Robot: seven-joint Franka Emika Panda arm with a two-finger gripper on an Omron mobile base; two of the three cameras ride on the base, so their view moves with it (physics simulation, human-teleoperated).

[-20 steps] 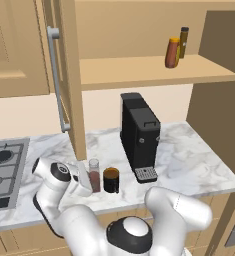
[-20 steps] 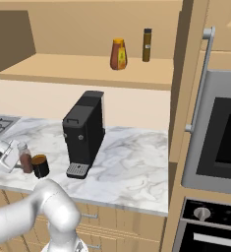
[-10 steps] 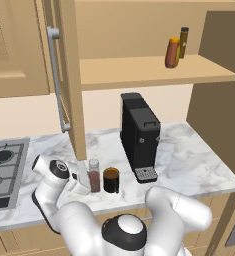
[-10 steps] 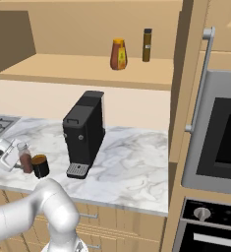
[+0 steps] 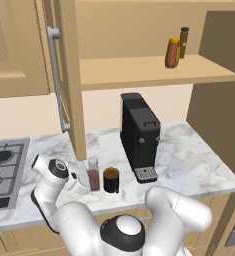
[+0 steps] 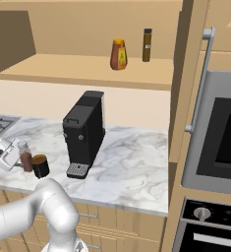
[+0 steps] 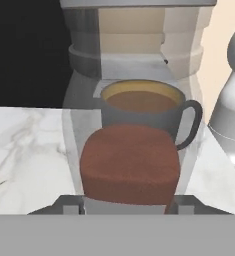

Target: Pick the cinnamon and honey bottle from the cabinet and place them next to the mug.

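Left base view: end effector (image 5: pixel 84 181) clamped on the cinnamon (image 5: pixel 93 173), upright on the marble table (image 5: pixel 189 160) just beside the mug (image 5: pixel 111 179). Honey bottle (image 5: pixel 172 52) stands on the cabinet (image 5: pixel 139 70) shelf.

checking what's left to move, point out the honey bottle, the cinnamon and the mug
honey bottle (image 5: pixel 172 53): left base view, middle of its orange body.
cinnamon (image 5: pixel 93 176): left base view, the reddish-brown powder in the glass.
mug (image 5: pixel 111 180): left base view, its dark outer wall.
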